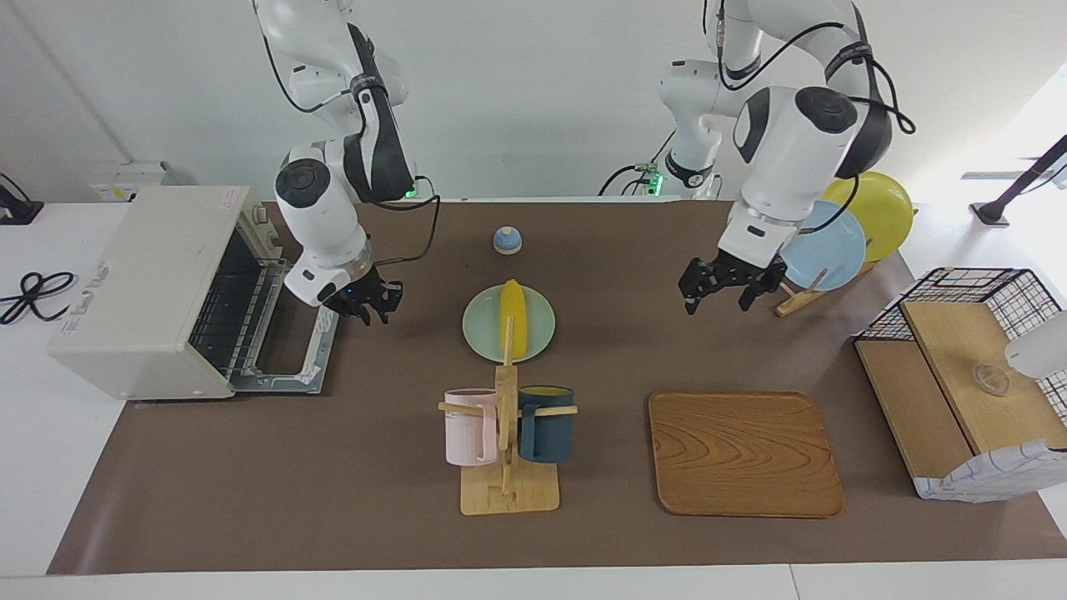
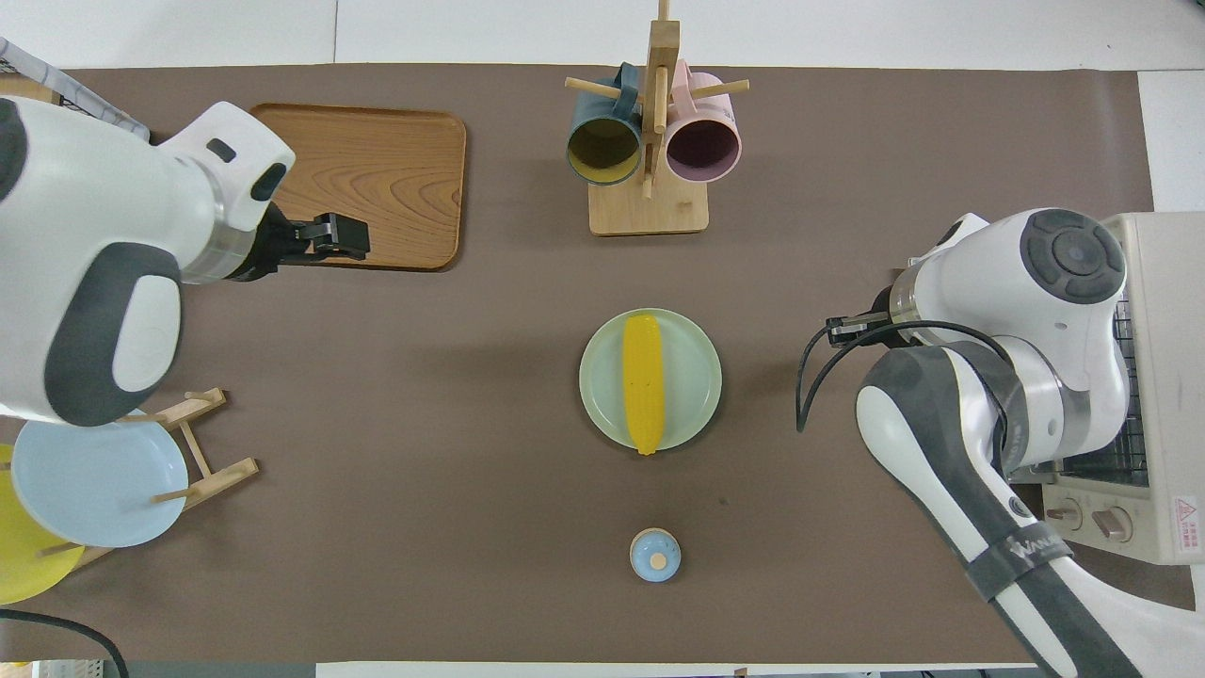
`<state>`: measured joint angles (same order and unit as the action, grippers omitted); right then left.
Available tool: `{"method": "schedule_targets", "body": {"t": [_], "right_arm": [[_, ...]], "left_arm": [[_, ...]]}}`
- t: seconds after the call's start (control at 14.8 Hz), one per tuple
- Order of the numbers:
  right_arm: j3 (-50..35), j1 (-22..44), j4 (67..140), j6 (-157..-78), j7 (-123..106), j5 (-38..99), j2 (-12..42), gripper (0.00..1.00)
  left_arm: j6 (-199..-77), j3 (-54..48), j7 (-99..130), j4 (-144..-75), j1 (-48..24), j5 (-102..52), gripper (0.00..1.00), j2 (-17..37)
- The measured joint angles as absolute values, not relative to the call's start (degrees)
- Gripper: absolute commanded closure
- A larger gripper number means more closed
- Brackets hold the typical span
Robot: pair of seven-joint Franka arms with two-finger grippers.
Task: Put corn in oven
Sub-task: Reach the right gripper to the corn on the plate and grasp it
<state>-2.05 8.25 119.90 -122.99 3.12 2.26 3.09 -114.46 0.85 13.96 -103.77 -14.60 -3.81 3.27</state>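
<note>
The yellow corn [image 1: 513,317] lies on a pale green plate [image 1: 479,329] in the middle of the table; it also shows in the overhead view [image 2: 644,381]. The cream-white oven [image 1: 142,292] stands at the right arm's end, with its door [image 1: 288,367] dropped open and the wire rack showing. My right gripper [image 1: 363,304] hangs over the mat just beside the open door, between the oven and the plate, and holds nothing. My left gripper [image 1: 722,293] is open and empty, over the edge of the wooden tray.
A wooden mug rack [image 1: 506,433] with a pink and a dark blue mug stands farther from the robots than the plate. A wooden tray [image 1: 744,454], a plate rack [image 1: 825,246] with blue and yellow plates, and a basket shelf [image 1: 959,375] are toward the left arm's end. A small blue lidded pot [image 1: 508,240] sits nearer the robots.
</note>
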Motion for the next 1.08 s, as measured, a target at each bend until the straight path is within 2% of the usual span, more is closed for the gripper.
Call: {"method": "schedule_targets", "body": {"t": [0.27,0.54,0.74,0.88,1.01,1.08], "right_arm": [[-3.04,15.18,117.67,-122.81,3.97,2.31,0.82,0.0],[-3.29,24.1,111.47,-117.63,16.67,1.99,4.07,0.0],[-3.39,30.54,101.84,-113.36,29.07,1.08,10.4,0.0],[-3.41,35.37,93.91,-110.48,36.79,-0.77,17.5,0.0],[-3.39,39.02,88.57,-112.2,43.5,-3.6,25.28,0.0],[-3.37,39.7,87.69,-114.04,44.68,-4.06,28.06,0.08]], "left_arm": [[-108.3,0.9,4.49,-103.75,-7.77,-3.8,0.0,0.2],[-102.2,0.81,3.17,-103.75,-5.85,-2.12,0.0,-1.8],[-99.87,0.33,2.17,-103.73,-5.28,-1.73,0.0,-2.73],[-99.83,-0.32,1.33,-103.2,-4.66,-1.71,0.0,-2.79],[-100.34,-0.56,1.08,-102.19,-4.26,-1.71,0.0,-2.75],[-100.72,-0.64,1.03,-102.05,-4.05,-1.71,0.0,-2.7]]}}
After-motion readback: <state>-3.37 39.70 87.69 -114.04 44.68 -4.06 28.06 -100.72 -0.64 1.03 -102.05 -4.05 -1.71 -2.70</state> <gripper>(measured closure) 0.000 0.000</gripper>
